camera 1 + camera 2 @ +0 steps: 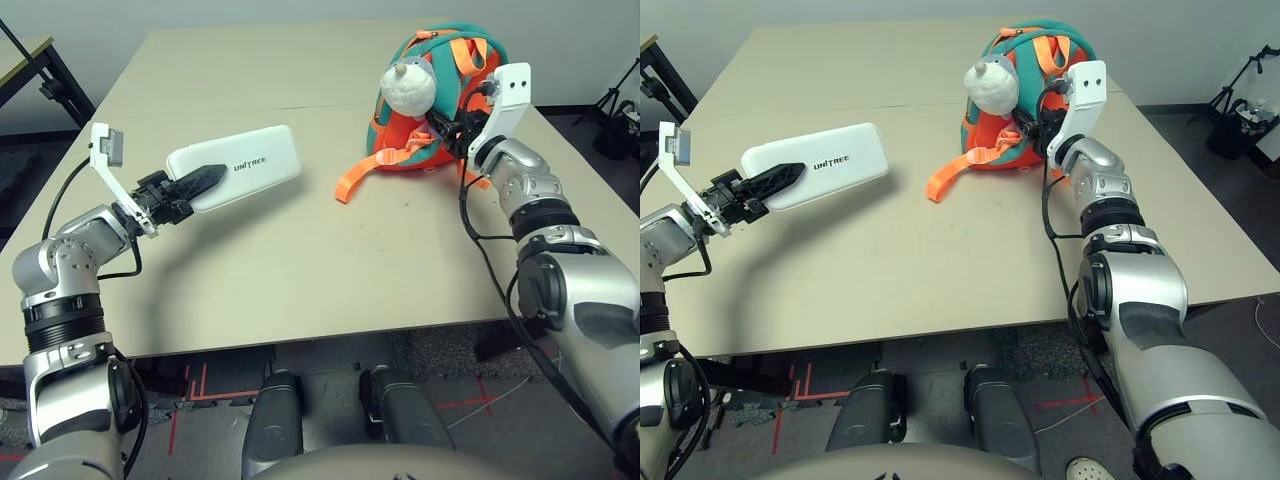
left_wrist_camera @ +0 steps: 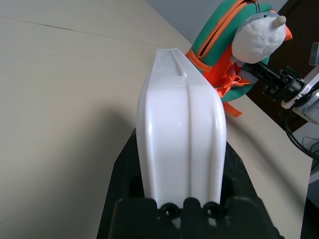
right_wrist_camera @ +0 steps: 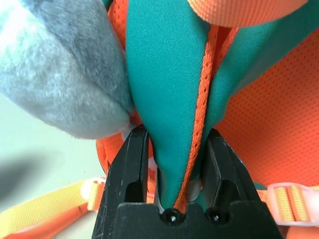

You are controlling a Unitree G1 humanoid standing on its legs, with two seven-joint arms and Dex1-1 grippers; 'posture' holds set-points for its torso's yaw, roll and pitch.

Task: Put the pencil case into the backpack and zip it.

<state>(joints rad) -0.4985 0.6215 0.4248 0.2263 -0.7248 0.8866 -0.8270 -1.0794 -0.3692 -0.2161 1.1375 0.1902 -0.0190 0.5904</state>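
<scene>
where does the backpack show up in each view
left eye: backpack at the top, right of centre, by the right hand
right eye: top, a bit right of centre
left wrist: upper right, beyond the white pencil case
right wrist: close up, over most of the picture, teal strip between the fingers
shared landmark: the plush head, grey-white, on the backpack in all four views

Under everything is a big, flat, cream-coloured table, and a skinny black stand with legs is on the floor near the wall.
</scene>
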